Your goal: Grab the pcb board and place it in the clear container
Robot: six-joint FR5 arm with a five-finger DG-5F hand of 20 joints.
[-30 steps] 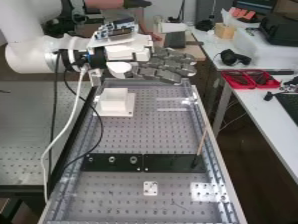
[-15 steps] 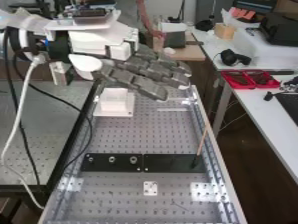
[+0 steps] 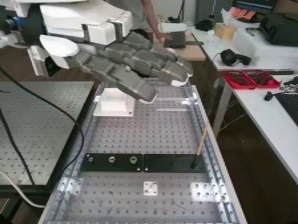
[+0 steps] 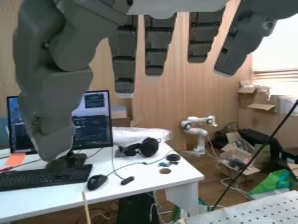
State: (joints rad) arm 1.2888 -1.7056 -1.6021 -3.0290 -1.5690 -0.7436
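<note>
In the high view the robot hand (image 3: 123, 62) hangs over the far end of the perforated bench (image 3: 173, 142), its fingers nearly straight, a little apart and slanting down across the bench; the hand is wide and nothing is visibly held in it; in the wrist view the fingers (image 4: 157, 45) hang straight and separate, with the thumb (image 4: 50, 75) well apart from them; a white block (image 3: 114, 101) on a square base stands on the bench, just beside the fingertips as the high view shows it, though how far below them I cannot tell; a faint clear piece (image 3: 174, 104) lies near that block, beyond the dark strip (image 3: 174, 162) that crosses the bench; a thin stick (image 3: 201, 142) rises at the strip's end; nearer the camera, well apart from the hand, lies a small white plate (image 3: 150, 188) with holes; whether any of these is the pcb board or the clear container I cannot tell.
</note>
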